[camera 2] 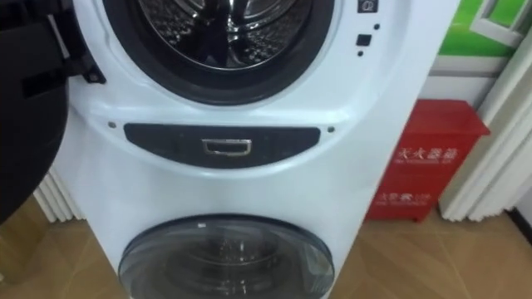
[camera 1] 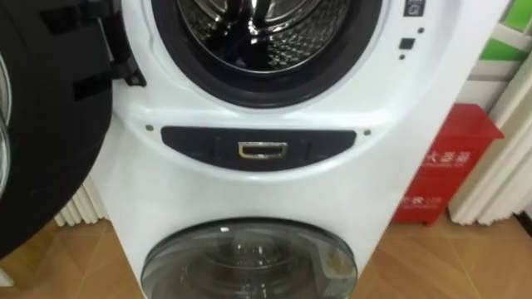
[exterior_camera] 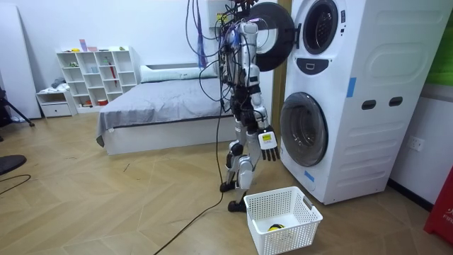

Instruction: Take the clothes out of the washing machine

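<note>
Left eye view: on the washer point(camera 1: 249, 195) the drum point(camera 1: 274, 33), top centre, is shown as bare steel, its door point(camera 1: 50, 124) swung to the left edge; room view: the right hand point(exterior_camera: 267, 142) is held open, centre; 1 yellow item point(exterior_camera: 274, 227) is seen in the basket point(exterior_camera: 306, 207), lower centre.

1 washing machine stack point(exterior_camera: 354, 92), 2 round doors: upper door point(exterior_camera: 272, 34), lower door point(exterior_camera: 303, 129); 1 white basket point(exterior_camera: 294, 237), 1 red box point(camera 1: 445, 166), 1 bed point(exterior_camera: 163, 106), 1 white shelf unit point(exterior_camera: 99, 76)

White characters point(camera 2: 422, 154) stand on the red box point(camera 2: 432, 124), unreadable.
</note>
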Robot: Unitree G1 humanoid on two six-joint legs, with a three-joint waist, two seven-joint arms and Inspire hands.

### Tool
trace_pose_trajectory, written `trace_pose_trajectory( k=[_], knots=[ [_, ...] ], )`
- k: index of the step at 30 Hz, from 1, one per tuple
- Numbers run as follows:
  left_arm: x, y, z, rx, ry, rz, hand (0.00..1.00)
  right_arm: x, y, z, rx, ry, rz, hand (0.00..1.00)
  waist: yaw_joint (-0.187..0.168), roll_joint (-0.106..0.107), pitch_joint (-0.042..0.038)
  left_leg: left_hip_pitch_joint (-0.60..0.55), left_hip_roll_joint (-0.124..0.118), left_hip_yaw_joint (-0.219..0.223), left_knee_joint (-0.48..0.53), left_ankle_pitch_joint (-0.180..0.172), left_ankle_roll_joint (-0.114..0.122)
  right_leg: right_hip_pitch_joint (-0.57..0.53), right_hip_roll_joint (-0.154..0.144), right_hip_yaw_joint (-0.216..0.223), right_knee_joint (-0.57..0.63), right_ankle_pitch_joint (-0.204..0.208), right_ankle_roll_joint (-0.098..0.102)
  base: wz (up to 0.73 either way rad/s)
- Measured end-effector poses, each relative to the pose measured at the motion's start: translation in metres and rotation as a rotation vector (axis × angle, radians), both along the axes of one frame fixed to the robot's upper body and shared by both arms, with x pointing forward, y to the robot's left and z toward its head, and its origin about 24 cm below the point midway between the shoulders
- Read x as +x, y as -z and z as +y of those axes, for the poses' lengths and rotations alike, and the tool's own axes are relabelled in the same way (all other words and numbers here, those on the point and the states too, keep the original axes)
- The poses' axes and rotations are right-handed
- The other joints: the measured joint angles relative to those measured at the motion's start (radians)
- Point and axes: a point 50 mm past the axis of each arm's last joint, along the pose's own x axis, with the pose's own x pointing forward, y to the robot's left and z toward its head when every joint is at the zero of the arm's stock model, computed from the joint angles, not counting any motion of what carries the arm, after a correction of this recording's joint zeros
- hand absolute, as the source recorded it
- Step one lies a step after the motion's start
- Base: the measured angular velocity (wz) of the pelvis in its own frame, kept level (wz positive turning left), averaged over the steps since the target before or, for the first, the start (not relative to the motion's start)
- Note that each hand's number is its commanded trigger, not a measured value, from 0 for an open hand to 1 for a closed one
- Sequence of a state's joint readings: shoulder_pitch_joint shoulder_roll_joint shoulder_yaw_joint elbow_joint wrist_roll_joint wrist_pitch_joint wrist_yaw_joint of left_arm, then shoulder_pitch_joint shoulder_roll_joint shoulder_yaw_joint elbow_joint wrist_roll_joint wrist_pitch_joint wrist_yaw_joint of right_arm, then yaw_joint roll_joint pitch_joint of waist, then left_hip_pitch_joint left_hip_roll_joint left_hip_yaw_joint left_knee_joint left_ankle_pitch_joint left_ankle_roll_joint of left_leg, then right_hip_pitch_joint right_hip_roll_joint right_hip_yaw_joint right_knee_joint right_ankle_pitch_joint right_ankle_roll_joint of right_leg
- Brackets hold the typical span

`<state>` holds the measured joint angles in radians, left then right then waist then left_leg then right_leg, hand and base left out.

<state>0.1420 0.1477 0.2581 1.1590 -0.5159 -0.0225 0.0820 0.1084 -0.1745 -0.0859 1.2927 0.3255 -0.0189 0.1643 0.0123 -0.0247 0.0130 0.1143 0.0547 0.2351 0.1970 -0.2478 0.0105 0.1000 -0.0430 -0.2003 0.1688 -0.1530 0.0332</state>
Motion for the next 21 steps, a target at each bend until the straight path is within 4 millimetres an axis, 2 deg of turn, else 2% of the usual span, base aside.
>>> trace_pose_trajectory(
  k=[2,4,6,10,12,13,14,15,17,19,21],
  knots=[
    [0.0,-0.004,0.013,-0.002,-0.168,-0.06,0.0,-0.002,-0.001,-0.006,-0.013,0.029,-0.003,0.0,-0.002,0.01,-0.0016,0.001,-0.002,-0.005,-0.002,0.0,0.0,0.006,-0.001,-0.001,-0.001,0.0,0.0,0.12],
    [0.003,-0.014,0.036,0.012,-0.326,-0.15,0.0,-0.003,-0.005,-0.019,-0.043,0.072,-0.01,0.0,-0.002,0.028,-0.0018,0.001,-0.013,-0.019,-0.008,0.0,0.001,0.006,-0.004,-0.008,-0.001,-0.001,0.001,0.12],
    [0.01,-0.023,0.055,0.036,-0.391,-0.213,0.0,-0.003,-0.008,-0.027,-0.067,0.065,-0.012,0.0,0.001,0.042,-0.0011,-0.002,-0.014,-0.023,-0.007,0.0,0.001,0.006,-0.006,-0.025,-0.001,-0.001,0.001,0.04],
    [0.038,-0.049,0.091,0.092,-0.384,-0.381,0.0,-0.009,-0.012,-0.039,-0.101,0.046,0.002,0.0,0.025,0.064,-0.0071,-0.005,-0.015,-0.034,-0.009,0.001,0.001,0.008,-0.006,-0.022,0.0,-0.001,0.001,0.06],
    [0.056,-0.072,0.113,0.139,-0.341,-0.49,0.0,-0.012,-0.015,-0.045,-0.118,0.066,-0.005,0.0,0.026,0.075,-0.0116,-0.006,-0.015,-0.036,-0.008,0.001,0.001,0.008,-0.005,-0.022,0.0,-0.001,0.001,0.05],
    [0.066,-0.085,0.122,0.166,-0.325,-0.55,0.0,-0.013,-0.016,-0.047,-0.125,0.069,-0.006,0.0,0.027,0.086,-0.0084,-0.006,-0.015,-0.037,-0.007,0.001,0.001,0.008,-0.005,-0.022,-0.001,-0.001,0.001,0.0],
    [0.07,-0.091,0.126,0.178,-0.316,-0.582,0.0,-0.014,-0.016,-0.048,-0.128,0.069,-0.007,0.0,0.027,0.087,-0.0091,-0.006,-0.016,-0.037,-0.006,0.001,0.001,0.008,-0.005,-0.022,0.0,-0.001,0.001,-0.04],
    [0.078,-0.104,0.134,0.204,-0.278,-0.634,0.0,-0.013,-0.017,-0.05,-0.133,0.066,-0.013,0.0,0.033,0.086,-0.0131,-0.006,-0.015,-0.035,-0.006,0.001,0.001,0.006,-0.005,-0.023,0.0,-0.001,0.001,-0.07],
    [0.096,-0.125,0.143,0.233,-0.217,-0.715,0.0,-0.016,-0.018,-0.052,-0.134,0.067,-0.02,0.0,0.044,0.095,-0.0113,-0.009,-0.015,-0.035,-0.006,0.001,0.001,0.003,-0.005,-0.02,0.0,-0.001,0.001,-0.03],
    [0.119,-0.154,0.148,0.278,-0.133,-0.816,0.0,-0.023,-0.019,-0.052,-0.13,0.071,-0.005,0.0,0.053,0.097,-0.0128,-0.015,-0.016,-0.043,-0.005,0.001,0.001,0.002,-0.005,-0.021,-0.001,-0.001,0.001,0.09],
    [0.117,-0.156,0.15,0.272,-0.118,-0.798,0.0,-0.027,-0.019,-0.053,-0.129,0.083,0.0,0.0,0.055,0.102,-0.0115,-0.016,-0.016,-0.044,-0.005,0.001,0.001,0.002,-0.005,-0.019,-0.002,-0.001,0.001,0.03]
  ],
)
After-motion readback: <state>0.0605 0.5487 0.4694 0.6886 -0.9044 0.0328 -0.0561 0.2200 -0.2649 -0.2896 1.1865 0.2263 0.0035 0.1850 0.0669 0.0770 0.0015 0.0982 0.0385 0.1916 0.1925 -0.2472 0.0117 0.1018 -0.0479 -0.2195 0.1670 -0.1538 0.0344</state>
